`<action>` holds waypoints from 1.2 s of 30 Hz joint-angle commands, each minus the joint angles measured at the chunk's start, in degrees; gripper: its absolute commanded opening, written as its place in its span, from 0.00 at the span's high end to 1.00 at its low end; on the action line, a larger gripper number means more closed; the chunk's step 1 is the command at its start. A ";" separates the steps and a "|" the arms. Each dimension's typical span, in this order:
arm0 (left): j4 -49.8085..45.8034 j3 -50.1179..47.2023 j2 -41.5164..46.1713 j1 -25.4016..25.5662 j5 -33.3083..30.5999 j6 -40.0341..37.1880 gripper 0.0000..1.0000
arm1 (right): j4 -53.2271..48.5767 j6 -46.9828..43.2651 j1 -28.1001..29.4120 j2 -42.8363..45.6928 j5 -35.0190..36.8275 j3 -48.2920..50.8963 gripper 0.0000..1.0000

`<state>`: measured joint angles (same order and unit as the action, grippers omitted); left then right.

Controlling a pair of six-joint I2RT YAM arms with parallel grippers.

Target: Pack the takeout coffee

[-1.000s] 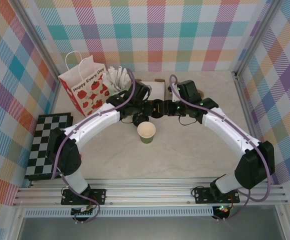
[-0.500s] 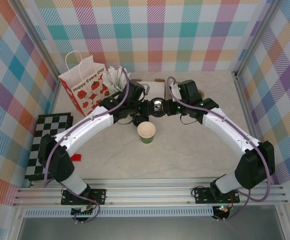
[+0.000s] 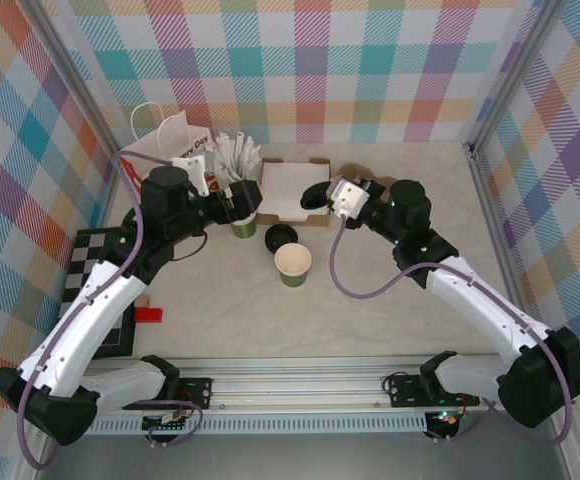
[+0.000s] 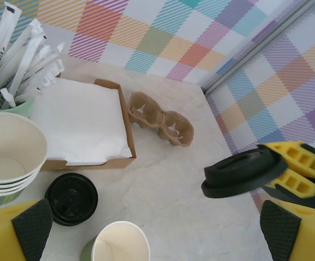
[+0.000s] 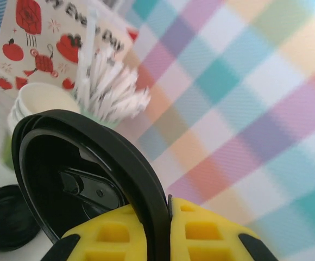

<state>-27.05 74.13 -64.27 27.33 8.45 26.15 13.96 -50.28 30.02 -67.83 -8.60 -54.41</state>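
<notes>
The right end effector (image 5: pixel 160 228) is clamped on the rim of a black lid (image 5: pixel 76 179), held raised above the desk (image 3: pixel 370 300) and tilted on edge, its hollow underside facing the wrist camera. The left end effector (image 4: pixel 156 228) is spread wide and grips nothing. Below it the green cup (image 4: pixel 120 243) of the takeout coffee stands upright near mid-desk, mouth open upward, long axis vertical. Beside it lies a loose lid (image 4: pixel 70 198). Behind are a stack of cups (image 4: pixel 8 157), a cup of wrapped straws (image 4: pixel 16 60), a box of napkins (image 4: pixel 76 122), a cardboard carrier (image 4: pixel 160 118) and a paper bag (image 3: pixel 170 175). Bare desk stretches right and forward of the green cup.
</notes>
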 commanded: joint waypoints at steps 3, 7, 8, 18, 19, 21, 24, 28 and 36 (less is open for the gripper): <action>-12.52 9.71 -5.51 -3.04 14.34 0.83 0.00 | 7.86 -39.16 0.31 1.15 -16.26 -3.84 1.00; -13.36 13.33 -7.13 -5.76 28.27 -0.19 0.04 | 10.16 -53.40 0.30 1.85 -27.47 -3.09 1.00; -14.44 14.29 -7.78 -6.03 30.71 -1.17 0.05 | 10.92 -56.42 0.35 1.67 -29.45 -2.98 1.00; -18.92 16.46 -10.63 -6.24 43.45 -6.23 0.21 | 14.27 -62.15 1.83 1.32 -38.65 -3.20 1.00; -18.75 16.32 -10.89 -6.22 44.63 -6.57 0.23 | 14.76 -61.82 2.16 1.39 -39.06 -3.16 1.00; -20.06 17.01 -11.61 -6.24 45.63 -8.59 0.29 | 14.92 -61.42 2.95 1.34 -39.78 -3.37 1.00; -23.14 18.41 -12.90 -6.19 45.78 -12.59 0.36 | 16.35 -58.35 3.87 1.08 -40.51 -3.81 1.00; -21.41 17.82 -12.64 -6.16 46.00 -14.82 0.40 | 16.99 -55.20 4.43 0.96 -39.94 -4.03 1.00; -18.01 15.43 -13.17 -6.15 50.97 -15.15 0.52 | 17.48 -48.52 4.77 0.77 -39.08 -4.69 1.00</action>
<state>-47.46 90.48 -77.80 21.61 55.77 12.56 29.98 -104.05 34.50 -67.13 -46.13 -56.93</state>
